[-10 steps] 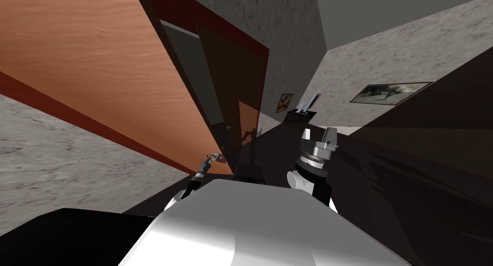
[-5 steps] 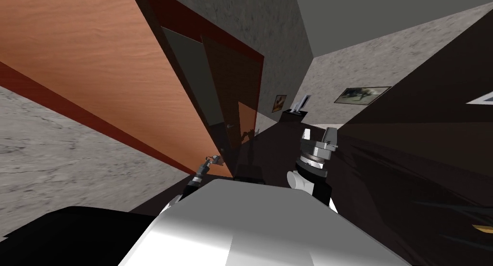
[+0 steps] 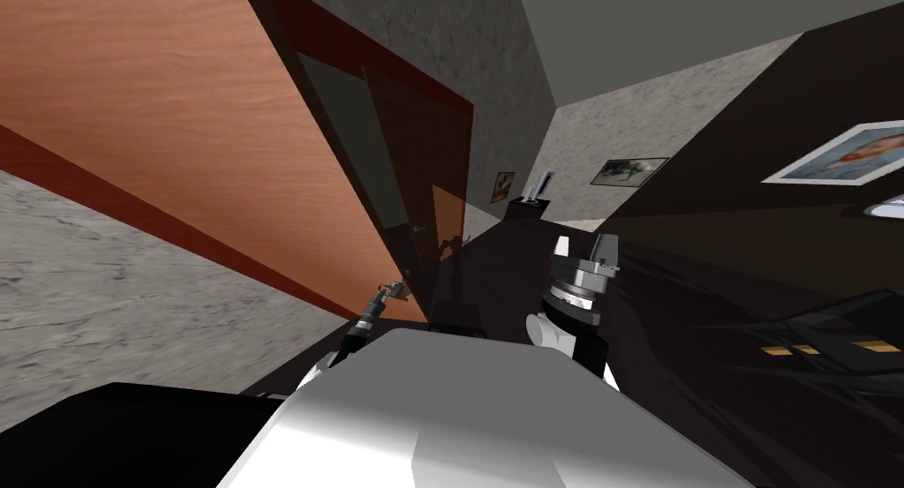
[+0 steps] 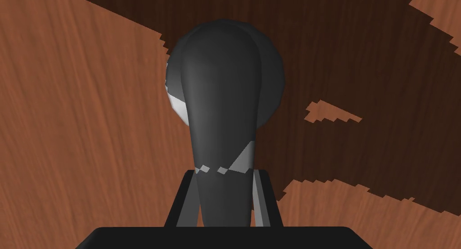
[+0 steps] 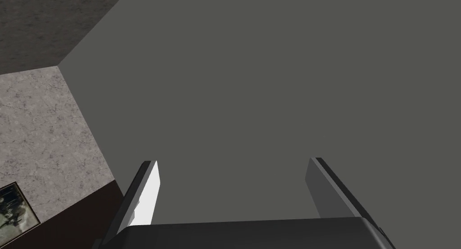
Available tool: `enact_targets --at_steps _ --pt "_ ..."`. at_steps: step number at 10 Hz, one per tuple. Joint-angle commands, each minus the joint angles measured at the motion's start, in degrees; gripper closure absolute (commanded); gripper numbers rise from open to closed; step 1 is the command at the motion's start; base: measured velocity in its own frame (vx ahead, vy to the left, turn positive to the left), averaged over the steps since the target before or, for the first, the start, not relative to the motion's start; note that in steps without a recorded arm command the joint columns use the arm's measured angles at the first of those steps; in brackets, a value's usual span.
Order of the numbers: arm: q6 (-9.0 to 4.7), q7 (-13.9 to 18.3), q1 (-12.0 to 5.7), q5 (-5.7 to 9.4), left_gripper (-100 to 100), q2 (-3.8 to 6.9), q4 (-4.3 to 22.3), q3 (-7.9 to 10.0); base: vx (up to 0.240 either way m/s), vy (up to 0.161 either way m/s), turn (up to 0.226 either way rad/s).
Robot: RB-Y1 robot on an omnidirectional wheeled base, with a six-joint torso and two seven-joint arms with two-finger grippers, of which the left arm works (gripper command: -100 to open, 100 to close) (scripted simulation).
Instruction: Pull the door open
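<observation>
**A:** How far open is the door (image 3: 177,112)?

**B:** Partly, I judge. Its free edge stands off the dark red frame (image 3: 397,68). The left gripper (image 4: 223,187) is clamped on the dark handle (image 4: 223,102), near that edge.

**A:** And the right gripper (image 3: 583,244)?

**B:** It is raised with its fingers spread, holding nothing. More pulling is left to do.

Speckled grey wall (image 3: 97,315) left; framed picture (image 3: 629,170) on far wall; dark stand (image 3: 528,209) nearby, perhaps holding white object (image 3: 540,186).
</observation>
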Motion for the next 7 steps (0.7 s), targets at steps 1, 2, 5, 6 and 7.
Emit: enact_targets --at_steps 1,2,5,6,7 --pt "1.64 -0.42 -0.29 -0.16 100 -0.83 -1.24 -0.38 -0.192 0.074 -0.163" --pt "2.33 -0.69 -1.04 -0.10 100 -1.11 -1.13 -0.36 -0.244 0.062 -0.144" --pt "4.54 -1.54 -3.41 0.07 100 -2.01 -0.80 -0.28 -0.232 0.045 -0.164" --pt "5.30 -1.83 -4.22 0.13 100 -2.32 -0.69 -0.25 -0.197 0.091 -0.129" --pt "5.30 -1.83 -4.22 0.13 100 -2.32 -0.69 -0.25 -0.122 0.061 -0.049"
